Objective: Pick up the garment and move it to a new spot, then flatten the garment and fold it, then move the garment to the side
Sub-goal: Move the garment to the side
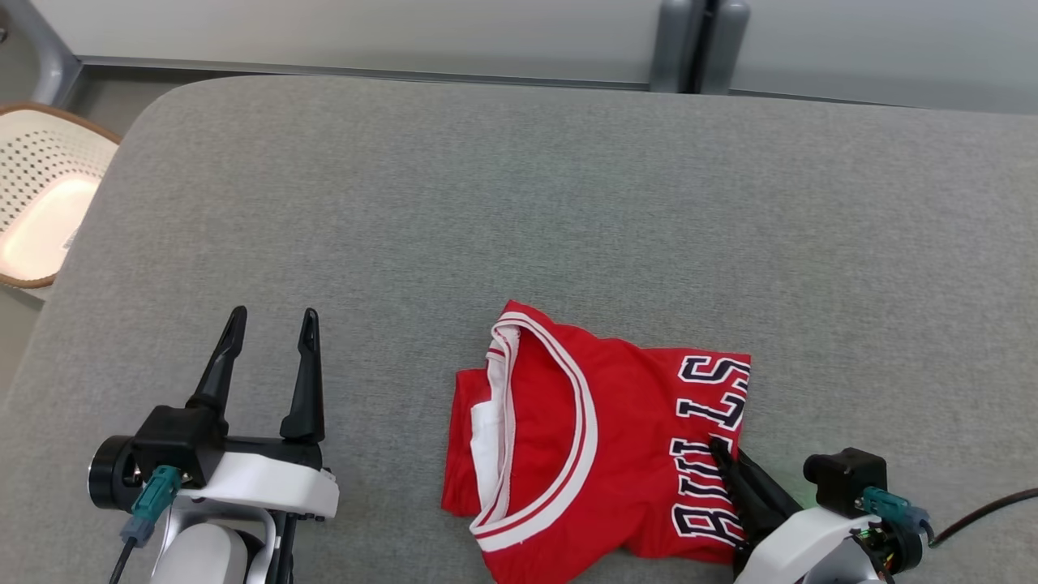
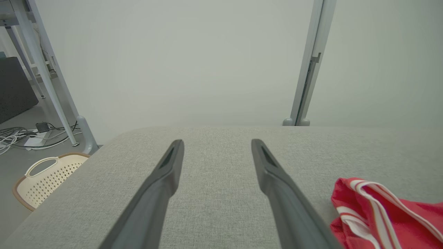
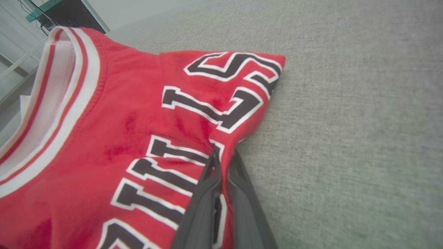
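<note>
Two dark fingers of the right gripper (image 3: pixel 221 157) are pressed together on the right edge of the garment (image 1: pixel 616 422), pinching the cloth beside the black-and-white lettering at the lower right of the head view. From its compact rectangle, the folding looks done and the step in hand is carrying it aside. To do that well, the pinch should take every layer. Whether it holds all of them or just the top one I cannot tell from the wrist view. The lift should be low and slow so the stack does not fall open. The left gripper (image 1: pixel 273 318) hovers at the lower left over the table (image 1: pixel 519 203), fingers wide apart and holding nothing. It could support the collar side.

The garment is thin red knit — soft, slightly rumpled — with a white-and-red striped neckline curving through its middle. Under it lies coarse grey woven fabric with rounded corners. A perforated cream basket (image 1: pixel 40 186) with a brown rim sits at the upper left.
</note>
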